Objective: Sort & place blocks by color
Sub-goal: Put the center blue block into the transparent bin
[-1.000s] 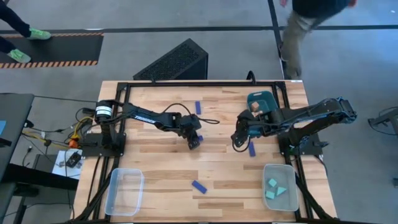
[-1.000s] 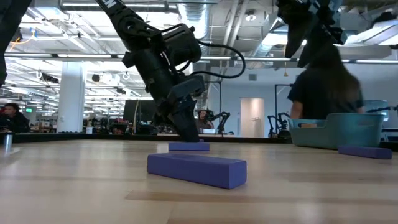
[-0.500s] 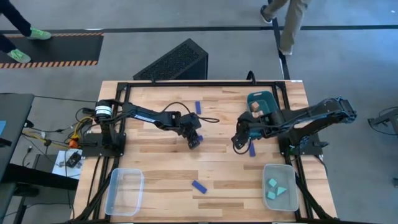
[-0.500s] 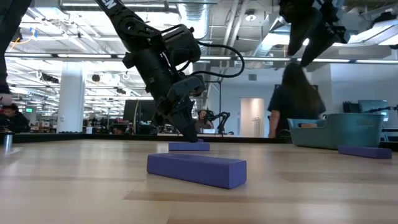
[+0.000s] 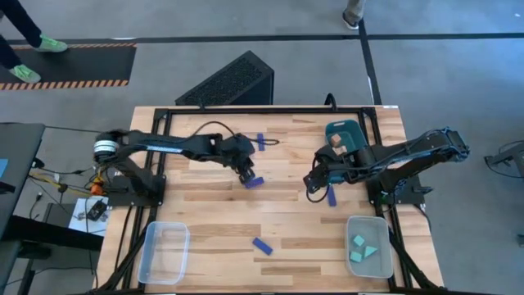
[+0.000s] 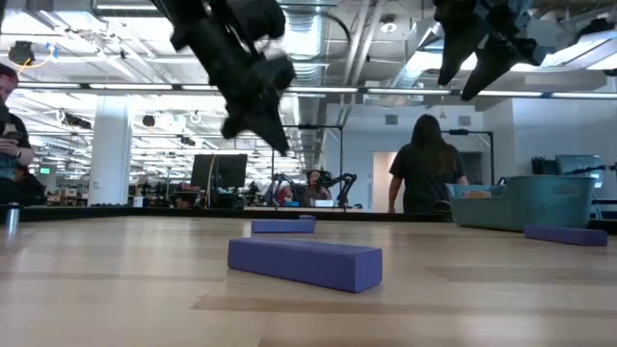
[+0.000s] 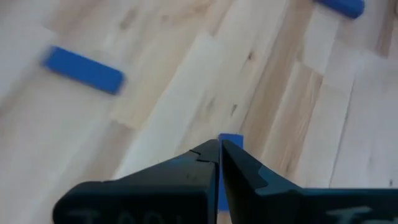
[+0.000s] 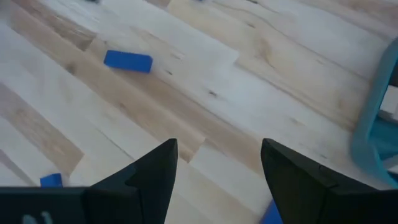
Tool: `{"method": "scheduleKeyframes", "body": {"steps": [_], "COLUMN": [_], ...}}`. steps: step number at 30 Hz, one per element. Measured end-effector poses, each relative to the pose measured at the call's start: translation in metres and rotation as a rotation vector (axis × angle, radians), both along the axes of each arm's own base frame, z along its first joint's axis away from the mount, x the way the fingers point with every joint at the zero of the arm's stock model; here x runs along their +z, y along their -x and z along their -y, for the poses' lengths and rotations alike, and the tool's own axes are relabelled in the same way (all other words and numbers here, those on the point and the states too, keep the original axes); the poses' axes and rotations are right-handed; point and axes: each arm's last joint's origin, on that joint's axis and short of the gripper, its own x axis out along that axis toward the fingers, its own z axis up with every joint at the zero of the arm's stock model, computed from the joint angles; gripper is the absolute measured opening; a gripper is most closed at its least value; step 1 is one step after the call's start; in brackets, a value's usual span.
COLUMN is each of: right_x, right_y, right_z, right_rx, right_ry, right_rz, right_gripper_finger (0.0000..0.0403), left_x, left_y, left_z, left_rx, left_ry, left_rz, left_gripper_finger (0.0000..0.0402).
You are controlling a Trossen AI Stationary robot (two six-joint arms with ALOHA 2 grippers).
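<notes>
Nearest edge of tabletop (image 5: 205, 213): clear left tray (image 5: 164, 252), nothing seen in it. Clear right tray (image 5: 368, 257) holds three teal blocks (image 5: 360, 248).

Front bar (image 5: 262, 245), dark blue, lies flat between the trays, apart from both arms. In the low view it is the closest thing (image 6: 304, 262).

Mid-table, left side: left gripper (image 5: 246, 174) with fingers pressed fully together, gripping nothing. In the low view it hangs above the wood (image 6: 278, 143), clear of the surface. The middle bar (image 5: 252, 182) lies flat on the tabletop just beside the fingertips, not touching them. In the left wrist view its blue end (image 7: 231, 141) shows right behind the closed tips (image 7: 219, 144). We also see a thin blue strip through the slit lower down.

Mid-table, right side: right gripper (image 5: 313, 187) has its fingers part open and empty. It is held high in the low view (image 6: 461, 82). The right bar (image 5: 331, 195) lies on the tabletop just beside it, on the side toward its own arm. In the right wrist view only a blue corner (image 8: 272, 214) shows at one finger. It lies outside the gap between the fingers (image 8: 217, 149).

Farther back: far bar (image 5: 260, 141) lies flat beyond the left gripper. Teal bin (image 5: 348, 129) holds a wood piece (image 5: 336, 141).

Beyond the table: a person (image 6: 424, 173) stands with back turned.
</notes>
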Motion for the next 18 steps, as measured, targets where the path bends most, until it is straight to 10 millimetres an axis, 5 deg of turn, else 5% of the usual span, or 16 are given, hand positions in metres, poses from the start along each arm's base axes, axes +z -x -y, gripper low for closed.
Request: {"method": "scheduleKeyframes", "body": {"steps": [7,13,18], "right_x": [0.002,0.003,0.002], "right_y": [-0.006,-0.010,-0.009], "right_z": [0.016,0.024,0.024], "right_rx": [0.010,0.046,0.065], "right_ry": [0.016,0.015,-0.020], "right_rz": [0.014,0.030,0.017], "right_gripper_finger": [0.0256,0.0256,0.0256], "left_x": [0.035,0.022,0.000], "left_y": [0.043,0.076,0.083], "left_z": [0.018,0.042,0.050], "left_rx": [0.068,0.112,0.181], "left_ry": [-0.052,0.000,0.078], "left_rz": [-0.071,-0.113,-0.072], "left_gripper_finger": [0.0000,0.0000,0.0001]}}
